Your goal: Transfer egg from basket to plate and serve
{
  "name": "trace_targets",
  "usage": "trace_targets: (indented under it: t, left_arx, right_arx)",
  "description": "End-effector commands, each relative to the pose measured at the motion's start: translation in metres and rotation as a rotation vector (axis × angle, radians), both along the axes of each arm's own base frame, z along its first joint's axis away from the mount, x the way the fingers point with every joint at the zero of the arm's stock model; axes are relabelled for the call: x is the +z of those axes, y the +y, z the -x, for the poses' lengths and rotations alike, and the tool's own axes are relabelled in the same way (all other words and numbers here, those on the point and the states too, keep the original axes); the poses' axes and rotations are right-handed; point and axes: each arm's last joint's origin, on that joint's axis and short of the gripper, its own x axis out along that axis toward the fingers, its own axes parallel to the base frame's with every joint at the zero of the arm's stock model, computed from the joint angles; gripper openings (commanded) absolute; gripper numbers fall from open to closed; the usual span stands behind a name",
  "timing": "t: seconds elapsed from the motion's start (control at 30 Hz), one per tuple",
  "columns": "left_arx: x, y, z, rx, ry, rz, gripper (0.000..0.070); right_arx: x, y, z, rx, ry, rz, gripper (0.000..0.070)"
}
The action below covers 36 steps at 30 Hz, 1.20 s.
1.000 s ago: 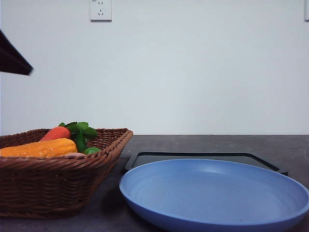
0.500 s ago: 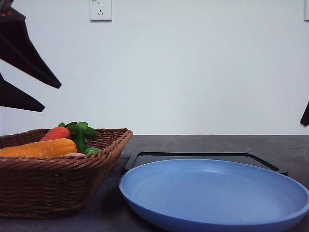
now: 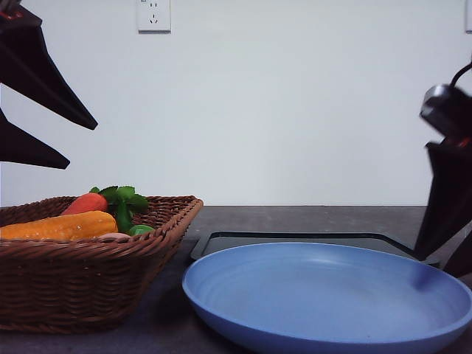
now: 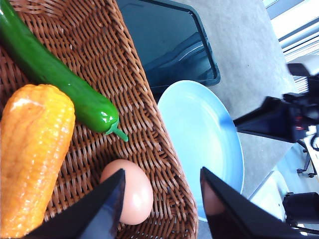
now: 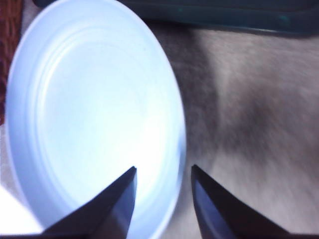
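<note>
The egg lies in the basket at lower left of the front view, beside the corn and a green chili pepper, with a carrot behind. The left gripper, spread, hangs above the egg, empty. The right gripper, jaws apart, hovers over the plate rim at lower right. A black tray sits behind the plate
</note>
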Motion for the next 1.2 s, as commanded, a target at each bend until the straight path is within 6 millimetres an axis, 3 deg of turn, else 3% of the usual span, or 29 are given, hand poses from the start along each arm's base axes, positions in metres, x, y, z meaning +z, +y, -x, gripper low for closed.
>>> trace_targets:
  t: [0.0, 0.3, 0.5, 0.63, 0.7, 1.17]
  left_arx:
    - [0.004, -0.001, -0.002, -0.010, -0.019, 0.004, 0.0311]
    - [0.004, -0.001, -0.002, -0.009, -0.018, 0.002, 0.0311]
    - [0.004, -0.001, -0.002, -0.008, -0.015, 0.002, 0.0322]
    - [0.004, -0.003, -0.002, -0.001, 0.005, 0.014, 0.0421]
    - [0.003, -0.005, -0.001, -0.011, 0.015, 0.016, 0.0434]
    - [-0.022, -0.038, -0.002, -0.048, 0.128, -0.146, 0.0426]
  right_arx:
    - [-0.002, 0.004, -0.005, -0.003, 0.009, -0.004, 0.0217]
    - [-0.014, 0.005, -0.011, -0.032, 0.037, 0.037, 0.0005]
    - [-0.012, 0.005, -0.011, -0.051, 0.035, 0.042, 0.0000]
    - [-0.001, 0.001, -0.007, -0.072, 0.010, 0.031, 0.0000]
    - [0.006, -0.002, -0.003, -0.082, 0.001, 0.030, 0.0000]
    - [0.052, -0.028, 0.030, -0.182, -0.148, -0.001, 0.0000]
